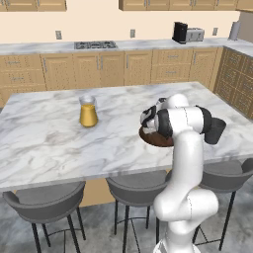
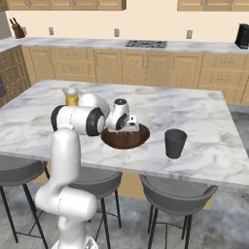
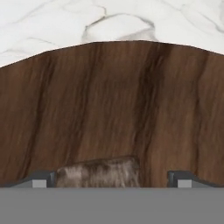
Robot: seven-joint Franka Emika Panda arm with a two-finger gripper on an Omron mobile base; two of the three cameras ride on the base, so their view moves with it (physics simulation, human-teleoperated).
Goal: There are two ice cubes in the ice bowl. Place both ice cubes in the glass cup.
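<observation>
Hovering low inside the ice bowl (image 3: 131, 100), the tool (image 3: 111, 179) has its jaws spread wide, nothing gripped. Hand view: fingertips (image 3: 41, 179) sit either side of an ice cube (image 3: 98, 171) on the bowl's wood-grain floor; cube lies betw. the tips, closer to the one on the view's left. Contact w/ the cube: cannot tell. Second cube: cannot tell where it is.

Right base view: bowl (image 2: 127, 138) rests on the marble counter (image 2: 204, 116), near the front edge, w/ the tool (image 2: 130, 124) dipped into its left part. Glass cup (image 2: 175, 143) stands upright on the counter, to the bowl's right, apart from it. Left base view: cup (image 1: 215, 130) partly behind the arm; bowl (image 1: 153, 138) mostly covered by the arm. A clear glass of orange liquid (image 1: 88, 111) stands well apart to the left.
</observation>
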